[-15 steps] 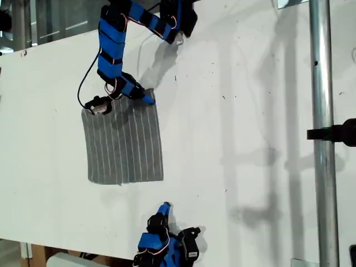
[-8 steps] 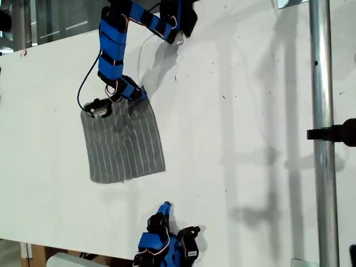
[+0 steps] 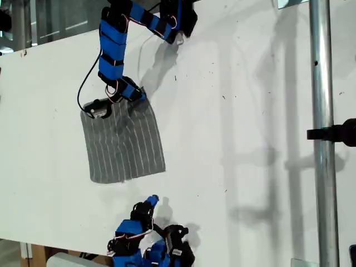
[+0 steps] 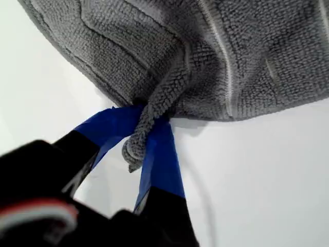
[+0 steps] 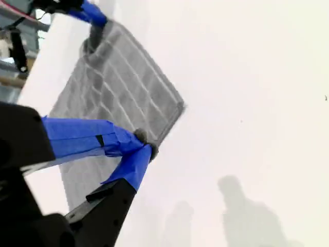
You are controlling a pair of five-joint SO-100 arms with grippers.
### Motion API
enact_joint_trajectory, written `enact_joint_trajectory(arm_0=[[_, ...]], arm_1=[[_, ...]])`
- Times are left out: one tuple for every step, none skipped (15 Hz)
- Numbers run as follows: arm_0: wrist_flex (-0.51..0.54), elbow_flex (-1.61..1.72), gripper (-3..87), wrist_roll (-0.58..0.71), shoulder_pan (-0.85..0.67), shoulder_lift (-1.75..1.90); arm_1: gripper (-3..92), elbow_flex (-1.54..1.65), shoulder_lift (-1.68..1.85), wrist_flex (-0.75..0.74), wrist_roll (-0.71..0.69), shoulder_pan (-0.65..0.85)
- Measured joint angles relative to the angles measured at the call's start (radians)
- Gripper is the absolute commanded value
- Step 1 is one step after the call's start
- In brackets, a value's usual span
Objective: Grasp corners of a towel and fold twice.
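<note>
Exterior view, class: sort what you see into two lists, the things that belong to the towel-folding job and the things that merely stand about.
Belonging to the job:
- the towel, grey and striped, flat on the table
- its corner, pinched in my first hand
- my second hand, shut on nothing, clear of the towel

Merely standing about:
- the metal pole
- the black clamp on it
- the white table

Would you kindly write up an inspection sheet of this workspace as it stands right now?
Surface: white table, small dark specks, bare apart from the towel.
Job's things: grey striped towel lying flat, one corner bunched up.
Clutter: nothing seen.
Grippers: my first gripper is shut on the towel's corner; my second gripper is off the cloth, jaws together, holding nothing.
Cables: a thin black cable loops beside the first arm.
Surroundings: a metal pole with a black clamp at the exterior view's right; windows at its upper left.
</note>
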Motion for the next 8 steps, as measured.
enact_joint_trajectory(arm_0=[[0.04, -0.155, -2.9, 0.107, -0.02, -0.173], [0.067, -0.299, -2.9, 0.198, -0.041, -0.318], [0.114, -0.423, -2.9, 0.285, -0.063, -0.425], [0.13, -0.528, 0.3, 0.354, -0.087, -0.515], [0.158, -0.595, 19.8, 0.436, -0.109, -0.588], [0.175, -0.673, 33.0, 0.489, -0.124, -0.666], [0.176, -0.723, 33.6, 0.531, -0.13, -0.723], [0.189, -0.767, 36.3, 0.565, -0.13, -0.773]], arm_1=[[-0.2, 0.003, 0.0, -0.002, 0.0, 0.0], [-0.2, 0.005, 0.002, -0.006, 0.0, 0.0], [-0.2, 0.009, 0.003, -0.011, 0.0, 0.0], [-0.2, 0.018, 0.009, -0.017, 0.0, 0.0], [-0.2, 0.026, 0.012, -0.023, 0.0, 0.0], [-0.2, 0.035, 0.02, -0.029, 0.0, 0.0], [-0.2, 0.037, 0.02, -0.032, 0.0, 0.0], [-0.2, 0.041, 0.021, -0.032, 0.0, 0.0]])
